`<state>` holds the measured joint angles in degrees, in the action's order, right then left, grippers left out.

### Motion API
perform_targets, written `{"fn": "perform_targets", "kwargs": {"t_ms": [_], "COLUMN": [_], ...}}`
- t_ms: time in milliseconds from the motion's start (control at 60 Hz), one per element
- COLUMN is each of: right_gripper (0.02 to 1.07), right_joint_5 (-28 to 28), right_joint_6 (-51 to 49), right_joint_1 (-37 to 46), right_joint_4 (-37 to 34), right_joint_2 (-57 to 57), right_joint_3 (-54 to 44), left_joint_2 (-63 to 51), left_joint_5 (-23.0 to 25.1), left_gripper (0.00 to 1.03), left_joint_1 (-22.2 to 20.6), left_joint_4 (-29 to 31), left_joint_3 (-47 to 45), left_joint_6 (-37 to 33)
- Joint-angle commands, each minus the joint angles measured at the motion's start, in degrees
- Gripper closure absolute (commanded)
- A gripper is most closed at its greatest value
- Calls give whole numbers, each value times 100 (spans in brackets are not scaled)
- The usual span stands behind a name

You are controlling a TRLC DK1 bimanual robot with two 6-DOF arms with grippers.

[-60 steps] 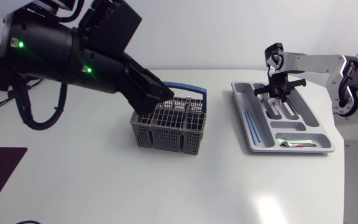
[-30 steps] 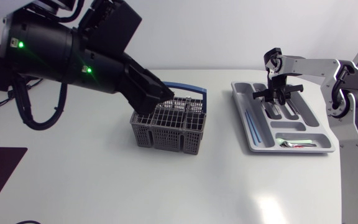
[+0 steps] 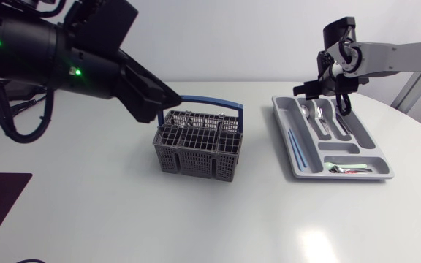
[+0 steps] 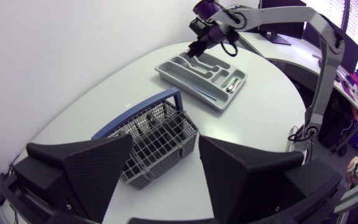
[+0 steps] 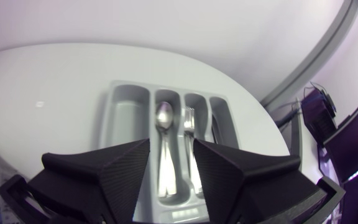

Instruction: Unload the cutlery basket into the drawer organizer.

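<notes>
The left end effector (image 4: 165,142) and right end effector (image 5: 171,146) gape empty. The right should pinch one piece squarely from the grey mesh basket (image 3: 194,152) ahead.

Matt plastic basket (image 3: 196,157); shiny metal spoon (image 5: 163,116); glossy table (image 3: 196,219).

basket (image 3: 196,157) contents indistinct, organizer (image 5: 126,109) far end partly hidden behind right pincer (image 5: 171,149)
</notes>
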<state>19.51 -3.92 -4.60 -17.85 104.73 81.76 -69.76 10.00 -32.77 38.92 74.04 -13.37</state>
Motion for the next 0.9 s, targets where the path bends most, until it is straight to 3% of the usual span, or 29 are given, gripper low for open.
{"fn": "perform_targets", "kwargs": {"t_ms": [0, 250, 417, 600, 883], "right_gripper": [50, 50, 53, 58, 98], "right_joint_5": [-298, -1775, -2153, -2408, -2768], "right_joint_6": [-267, -258, -161, -170, -320], "right_joint_1": [-313, -1034, -1658, -2247, -2405], "right_joint_4": [203, 440, 449, 677, 1046], "right_joint_2": [-673, -2158, -2615, -2615, -2062], "right_joint_3": [-819, -2304, -2797, -2920, -2849], "left_joint_2": [147, 472, 498, 498, 568], "left_joint_5": [11, 28, 160, 187, 187], "left_gripper": [11, 11, 11, 11, 10], "left_joint_1": [245, 562, 1071, 1203, 1335], "left_joint_4": [46, -376, -701, -833, -903], "left_joint_3": [-223, -1304, -1735, -1946, -2157], "left_joint_6": [-289, -703, -834, -896, -931]}}
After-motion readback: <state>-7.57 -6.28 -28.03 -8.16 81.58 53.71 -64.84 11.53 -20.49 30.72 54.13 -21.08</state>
